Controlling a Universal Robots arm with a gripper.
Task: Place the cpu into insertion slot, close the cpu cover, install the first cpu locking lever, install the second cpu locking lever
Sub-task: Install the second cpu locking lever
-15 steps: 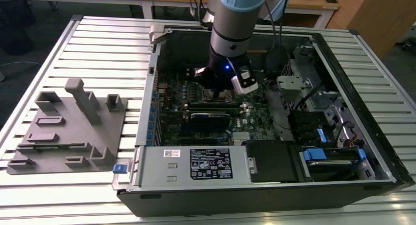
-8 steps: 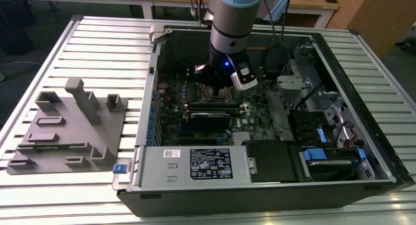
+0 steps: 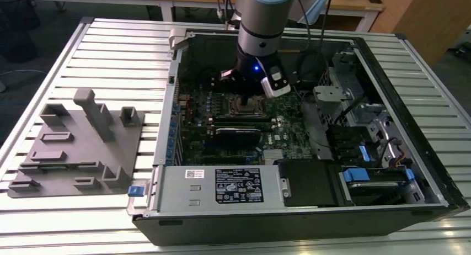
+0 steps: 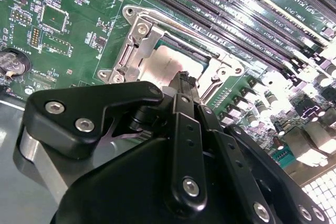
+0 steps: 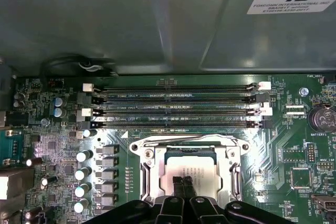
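Green circuit board (image 5: 63, 129) lies flat inside an open computer case (image 3: 412, 205), which rests on a slatted metal table (image 3: 88, 45). Arm (image 3: 261, 17) reaches straight down into the case from above; gripper (image 3: 245, 102) is low over the insertion slot (image 3: 246, 105), near the middle of the board.

In both wrist views the black fingers (image 5: 182, 190) are pressed together, tips resting on or just over the dull silver top of the cpu (image 5: 181, 174). Nothing visible between them: clenched on nothing, as far as I can tell.

Cpu sits inside the insertion slot (image 5: 184, 163), square to it. Cpu cover (image 5: 152, 153) lies down around the chip, its window framing the silver top; same seen in the second wrist view, cover (image 4: 137, 51), chip (image 4: 163, 66).

Long black memory slots (image 5: 178, 106) run just beside the socket. Grey moulded fixture tray (image 3: 74, 144) sits on the table at the exterior view's left, well apart from the case
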